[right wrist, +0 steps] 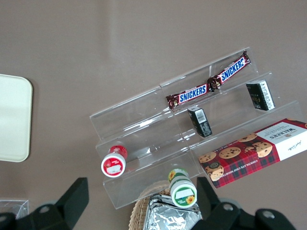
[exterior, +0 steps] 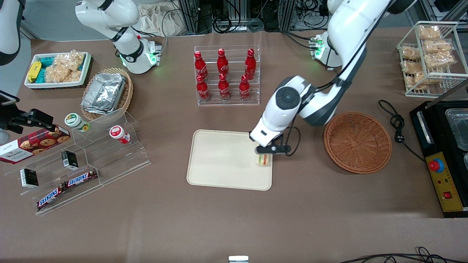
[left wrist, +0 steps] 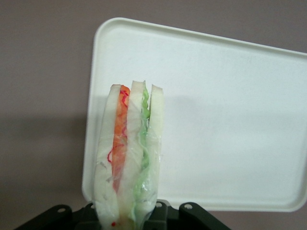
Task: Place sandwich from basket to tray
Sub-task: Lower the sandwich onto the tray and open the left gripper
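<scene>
The wrapped sandwich (exterior: pixel 263 160), pale bread with orange and green layers, hangs upright over the tray's edge nearest the basket. My left gripper (exterior: pixel 264 155) is shut on it from above. In the left wrist view the sandwich (left wrist: pixel 128 153) stands up from between the jaws of the gripper (left wrist: pixel 129 219), casting a faint shadow on the cream tray (left wrist: pixel 230 120) below. The cream tray (exterior: pixel 219 160) holds nothing else. The reddish-brown wicker basket (exterior: pixel 357 141) sits empty beside the tray, toward the working arm's end of the table.
A clear rack of red cola bottles (exterior: pixel 226 75) stands farther from the camera than the tray. An acrylic step shelf (exterior: pixel 87 160) with snacks lies toward the parked arm's end. A black cable (exterior: pixel 398 128) and a black appliance (exterior: pixel 444 157) lie past the basket.
</scene>
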Robot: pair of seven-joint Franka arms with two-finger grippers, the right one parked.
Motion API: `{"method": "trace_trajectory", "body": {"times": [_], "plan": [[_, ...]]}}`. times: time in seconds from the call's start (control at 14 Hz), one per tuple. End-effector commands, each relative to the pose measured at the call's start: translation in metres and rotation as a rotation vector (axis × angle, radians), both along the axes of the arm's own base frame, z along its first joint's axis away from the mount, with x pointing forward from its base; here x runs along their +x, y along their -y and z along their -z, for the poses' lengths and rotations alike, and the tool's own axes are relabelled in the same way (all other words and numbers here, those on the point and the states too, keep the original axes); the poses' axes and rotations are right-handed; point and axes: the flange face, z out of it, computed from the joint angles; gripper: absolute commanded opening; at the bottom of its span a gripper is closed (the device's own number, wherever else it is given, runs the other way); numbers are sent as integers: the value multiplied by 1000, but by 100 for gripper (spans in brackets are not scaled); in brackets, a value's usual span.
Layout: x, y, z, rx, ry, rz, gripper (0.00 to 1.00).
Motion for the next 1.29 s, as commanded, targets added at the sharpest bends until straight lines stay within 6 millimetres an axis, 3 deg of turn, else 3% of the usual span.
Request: {"method": "trace_trajectory", "body": {"times": [0.0, 0.14, 0.21, 0.29, 0.36, 0.57, 0.86, 1.14, 1.21], "plan": [[12, 5, 28, 8, 36, 39, 8], [13, 3, 37, 19, 45, 51, 59], [13, 2, 38, 21, 44, 49, 81], [16, 0, 35, 19, 47, 40, 95], [17, -3, 28, 16, 53, 12, 99], [30, -20, -31, -1, 116, -107, 99], [46, -74, -102, 50, 111, -204, 99], [37, -130, -180, 52, -14, -120, 99], [34, -153, -198, 73, -44, -105, 99]]}}
